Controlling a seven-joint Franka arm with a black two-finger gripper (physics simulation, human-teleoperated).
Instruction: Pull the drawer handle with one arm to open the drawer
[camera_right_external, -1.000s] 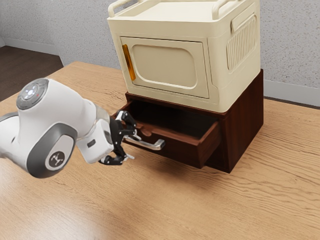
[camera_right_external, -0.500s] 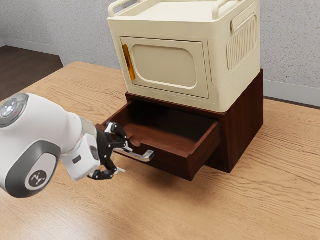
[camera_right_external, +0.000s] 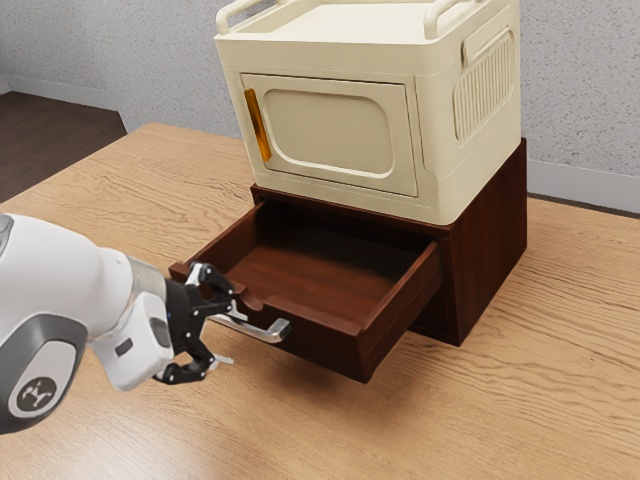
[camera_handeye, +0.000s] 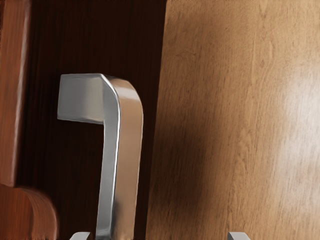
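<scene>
The fingers (camera_right_external: 188, 373) are spread wide, released, with the handle (camera_right_external: 272, 331) between them, nearer one than the other. It sits on the front of the drawer (camera_right_external: 320, 345), which stands open, well out from the dark cabinet (camera_right_external: 488, 250) on the worktop (camera_right_external: 470, 410). On the cabinet rests a cream box (camera_right_external: 340, 45), its door (camera_right_external: 335, 128) shut, with an orange grip (camera_right_external: 258, 125).
</scene>
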